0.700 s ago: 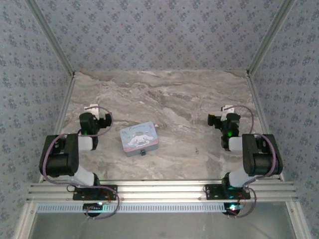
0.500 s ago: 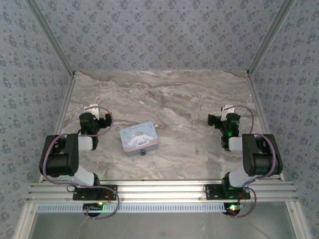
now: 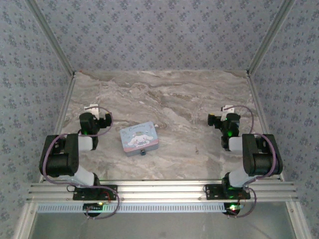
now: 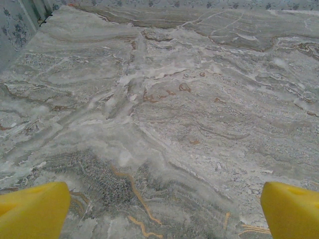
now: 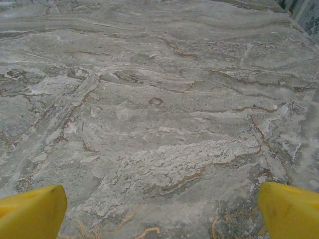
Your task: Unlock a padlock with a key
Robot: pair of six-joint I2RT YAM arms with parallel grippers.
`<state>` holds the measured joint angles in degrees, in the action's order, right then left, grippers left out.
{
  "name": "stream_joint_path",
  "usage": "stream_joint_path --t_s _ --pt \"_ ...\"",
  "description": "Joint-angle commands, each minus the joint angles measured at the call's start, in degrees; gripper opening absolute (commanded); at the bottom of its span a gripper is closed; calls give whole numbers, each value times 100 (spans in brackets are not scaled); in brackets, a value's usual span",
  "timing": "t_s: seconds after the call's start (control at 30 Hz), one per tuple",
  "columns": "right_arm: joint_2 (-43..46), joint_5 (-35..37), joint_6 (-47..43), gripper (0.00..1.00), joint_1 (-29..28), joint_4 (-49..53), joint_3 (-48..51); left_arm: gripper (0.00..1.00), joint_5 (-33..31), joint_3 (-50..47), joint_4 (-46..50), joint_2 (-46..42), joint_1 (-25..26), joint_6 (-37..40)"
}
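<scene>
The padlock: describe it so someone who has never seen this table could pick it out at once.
On the marble table, find the pale blue tin with a white cartoon figure. At the tin's near edge sits the padlock: tiny, dark with a blue-teal part, far smaller than the tin.

1. The black-and-white jointed left arm (image 3: 62,159) is folded at the elbow above its base.
2. The matching right arm (image 3: 256,157) is folded likewise.
3. The yellow-fingered left gripper (image 4: 162,209) is held wide apart.
4. The yellow-fingered right gripper (image 5: 159,209) is spread equally wide.
</scene>
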<state>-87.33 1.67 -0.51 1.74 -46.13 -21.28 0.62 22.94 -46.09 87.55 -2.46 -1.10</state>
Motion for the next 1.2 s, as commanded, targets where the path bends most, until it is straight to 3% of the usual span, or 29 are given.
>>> stream_joint_path --t_s 0.0,0.2,0.4,0.7,0.87,1.03,1.17 --pt "-12 -45 -45 100 39 -80 -96 98 -23 99 3 26 38 -36" --pt "362 146 39 100 45 87 -43 98 -584 -180 -127 -454 52 -226" --pt "1704 174 291 100 -62 1832 -359 98 -975 109 1235 -1707 354 -250" --pt "2817 231 1454 100 -735 4953 -1535 98 174 1186 3587 -2668 600 -2611" --pt "2836 112 2155 100 -1084 6687 -2228 98 754 1265 4216 -3110 922 -3163" --pt "2809 -28 2356 100 -1589 7585 -2313 98 950 1221 4664 -3355 1519 -3389" --pt "2745 -41 2599 93 -1968 7952 -2143 98 824 1143 4688 -3377 2123 -3473"
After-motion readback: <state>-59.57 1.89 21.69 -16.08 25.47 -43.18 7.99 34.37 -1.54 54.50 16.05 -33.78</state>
